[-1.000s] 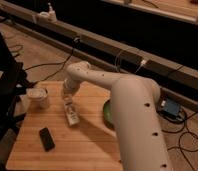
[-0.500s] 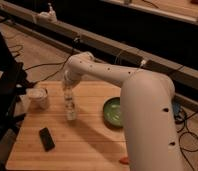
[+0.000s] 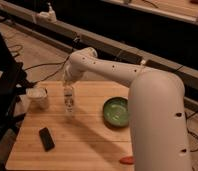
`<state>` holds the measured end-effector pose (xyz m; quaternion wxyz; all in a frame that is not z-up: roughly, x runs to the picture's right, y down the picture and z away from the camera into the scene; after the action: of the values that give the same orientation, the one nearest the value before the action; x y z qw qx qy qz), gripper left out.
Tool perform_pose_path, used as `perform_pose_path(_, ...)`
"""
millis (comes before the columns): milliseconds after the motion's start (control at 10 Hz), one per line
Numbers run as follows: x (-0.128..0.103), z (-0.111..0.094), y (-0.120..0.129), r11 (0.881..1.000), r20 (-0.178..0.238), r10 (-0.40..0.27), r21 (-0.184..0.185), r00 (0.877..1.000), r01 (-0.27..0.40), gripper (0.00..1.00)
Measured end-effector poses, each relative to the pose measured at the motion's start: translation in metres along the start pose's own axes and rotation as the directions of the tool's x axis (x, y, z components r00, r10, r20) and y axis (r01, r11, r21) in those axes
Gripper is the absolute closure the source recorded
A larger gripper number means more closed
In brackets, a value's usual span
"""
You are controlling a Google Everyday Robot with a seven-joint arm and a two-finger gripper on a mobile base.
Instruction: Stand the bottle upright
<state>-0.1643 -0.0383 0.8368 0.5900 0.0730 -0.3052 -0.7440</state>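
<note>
our gripper right above the upright bottle, left of the bowl, the bottle in its grip

Arm is reaching left from the near right, elbow bending high; tool is pointing down at a tilt, hanging left of centre.

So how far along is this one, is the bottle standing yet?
Not done yet: the bottle hangs from the tool above the wooden table, between the white cup and the green bowl. In hand: the tool sits right at the bottle's top; the bottle is held. Left: setting the bottle down upright, then letting go.
</note>
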Motion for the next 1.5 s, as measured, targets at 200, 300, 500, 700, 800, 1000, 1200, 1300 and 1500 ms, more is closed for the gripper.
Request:
perform_pose_path(200, 0.000, 0.000, 0.000, 1.000, 0.001, 0.000, -0.001, 1.000, 0.000, 1.00)
perform_pose_path(300, 0.000, 0.000, 0.001, 1.000, 0.001, 0.001, 0.000, 1.000, -0.001, 1.00)
perform_pose_path(500, 0.003, -0.001, 0.002, 1.000, -0.010, -0.004, -0.008, 1.000, 0.004, 1.00)
perform_pose_path(700, 0.033, -0.016, 0.016, 0.999, -0.100, -0.019, -0.052, 0.995, 0.014, 1.00)
perform_pose_path(800, 0.045, -0.022, 0.021, 0.997, -0.137, -0.029, -0.071, 0.990, 0.019, 1.00)
perform_pose_path(1000, 0.060, -0.028, 0.028, 0.994, -0.184, -0.047, -0.105, 0.982, 0.028, 1.00)
perform_pose_path(1200, 0.068, -0.033, 0.046, 0.988, -0.218, -0.053, -0.150, 0.975, 0.020, 1.00)
perform_pose_path(1300, 0.070, -0.034, 0.055, 0.986, -0.233, -0.049, -0.168, 0.971, 0.009, 1.00)
perform_pose_path(1500, 0.071, -0.031, 0.067, 0.982, -0.258, -0.040, -0.188, 0.965, -0.009, 1.00)
